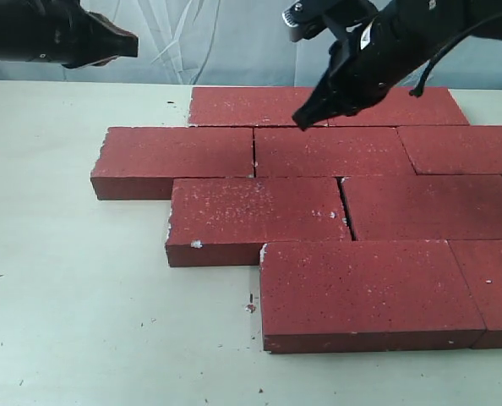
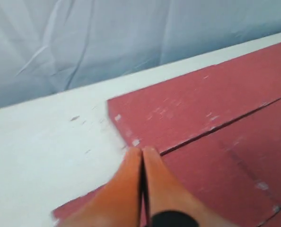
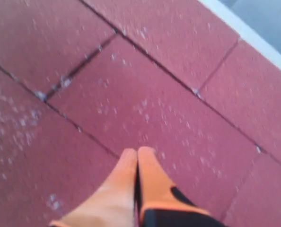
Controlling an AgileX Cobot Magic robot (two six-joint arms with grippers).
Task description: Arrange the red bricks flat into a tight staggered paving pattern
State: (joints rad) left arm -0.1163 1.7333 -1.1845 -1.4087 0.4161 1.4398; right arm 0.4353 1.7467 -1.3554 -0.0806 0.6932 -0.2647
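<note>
Several dark-red bricks (image 1: 331, 152) lie flat in staggered rows on the pale table (image 1: 65, 296), their edges close together. A narrow gap shows between two bricks (image 1: 346, 207) in the third row. My left gripper (image 1: 131, 44) hovers shut and empty at the far left, above the table. Through its wrist view the orange fingers (image 2: 141, 152) are pressed together over a brick corner (image 2: 131, 123). My right gripper (image 1: 302, 121) is shut and empty too, its tip well above the back rows of bricks. Its wrist view shows the fingers (image 3: 137, 153) above a brick (image 3: 145, 104).
A pale blue cloth (image 1: 217, 38) hangs behind the table's far edge. Bare tabletop stretches along the left and front of the bricks, dotted with small red crumbs (image 1: 250, 307).
</note>
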